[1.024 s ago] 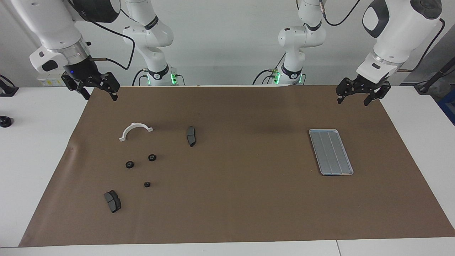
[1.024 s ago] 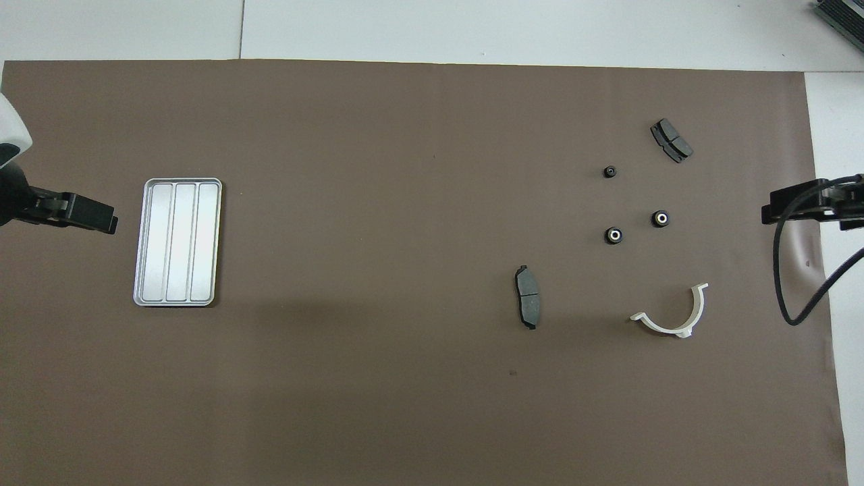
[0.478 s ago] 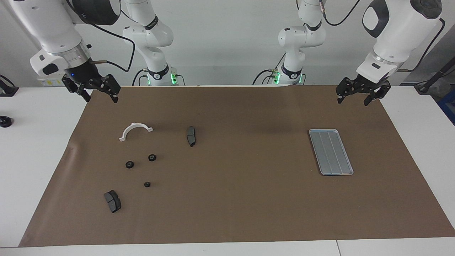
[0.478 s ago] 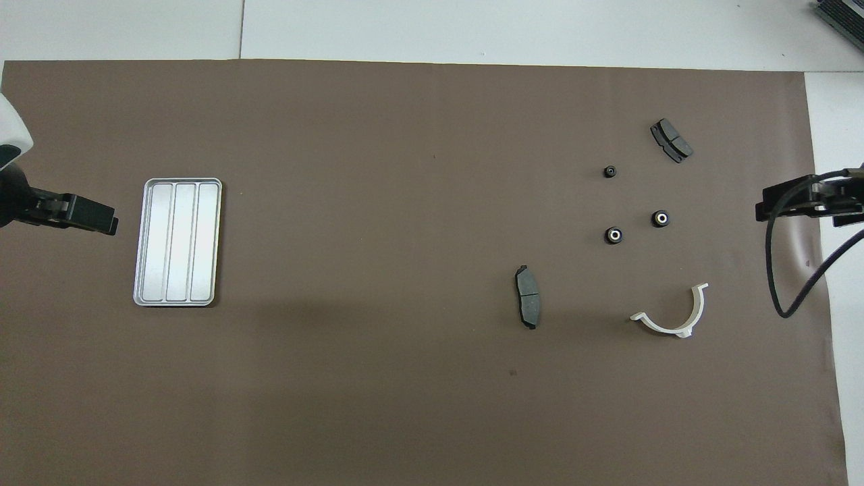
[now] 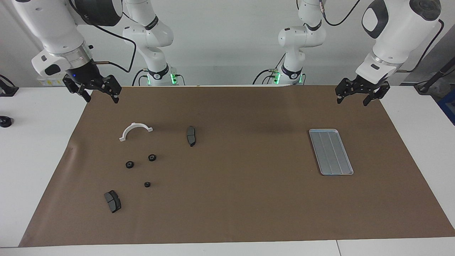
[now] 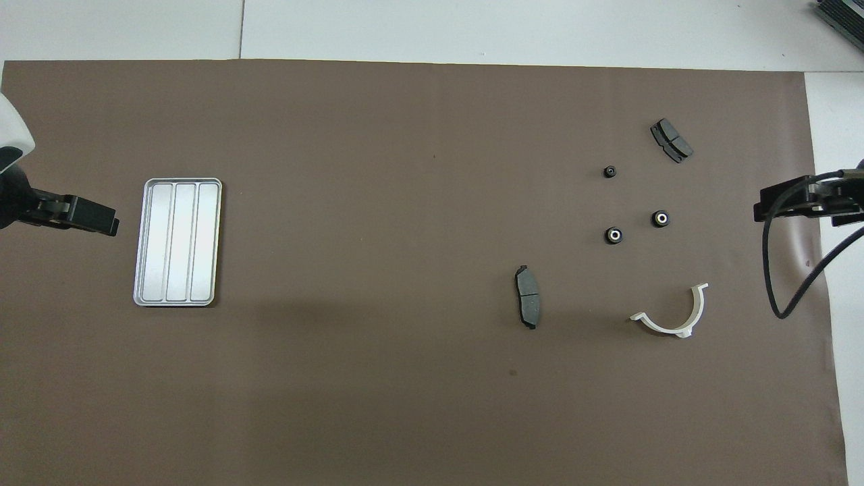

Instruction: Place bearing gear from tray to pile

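While the tray (image 5: 331,152) lies bare on the brown mat (image 5: 234,199) toward the left arm's end of the table, the three black gears sit well apart from it, toward the right arm's end. The left hand (image 5: 352,97) hangs open and empty near the tray; the right hand (image 5: 100,95) hangs open over the mat's corner. In the overhead view both hands are cut off at the edges.

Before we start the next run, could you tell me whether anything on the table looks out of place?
Yes: the tray holds no gear; all three gears already lie separately on the mat at the right arm's end.
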`<action>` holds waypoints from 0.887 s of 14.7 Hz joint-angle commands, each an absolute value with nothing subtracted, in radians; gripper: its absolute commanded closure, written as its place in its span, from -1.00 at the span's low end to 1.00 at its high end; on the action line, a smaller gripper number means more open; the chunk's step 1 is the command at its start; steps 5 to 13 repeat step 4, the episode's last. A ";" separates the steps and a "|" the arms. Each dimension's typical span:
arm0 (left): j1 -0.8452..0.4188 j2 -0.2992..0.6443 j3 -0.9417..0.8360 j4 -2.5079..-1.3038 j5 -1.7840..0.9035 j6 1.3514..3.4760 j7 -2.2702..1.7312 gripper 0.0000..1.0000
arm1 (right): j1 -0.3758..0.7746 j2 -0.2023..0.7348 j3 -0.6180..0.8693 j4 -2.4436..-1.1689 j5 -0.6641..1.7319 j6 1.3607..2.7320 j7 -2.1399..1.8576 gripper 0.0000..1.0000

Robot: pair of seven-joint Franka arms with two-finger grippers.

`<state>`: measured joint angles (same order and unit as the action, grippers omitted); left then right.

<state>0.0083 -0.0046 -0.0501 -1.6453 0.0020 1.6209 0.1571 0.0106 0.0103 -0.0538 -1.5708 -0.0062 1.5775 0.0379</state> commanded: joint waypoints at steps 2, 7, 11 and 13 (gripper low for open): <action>0.011 -0.044 -0.049 -1.697 0.012 1.652 0.169 -1.00 | 0.009 0.012 -0.049 -1.565 -0.023 1.574 0.037 -1.00; 0.011 -0.049 -0.045 -1.707 0.008 1.661 0.167 -1.00 | 0.009 0.012 -0.049 -1.565 -0.023 1.572 0.035 -1.00; 0.011 -0.049 -0.045 -1.707 0.008 1.661 0.167 -1.00 | 0.009 0.012 -0.049 -1.565 -0.023 1.572 0.035 -1.00; 0.011 -0.049 -0.045 -1.707 0.008 1.661 0.167 -1.00 | 0.009 0.012 -0.049 -1.565 -0.023 1.572 0.035 -1.00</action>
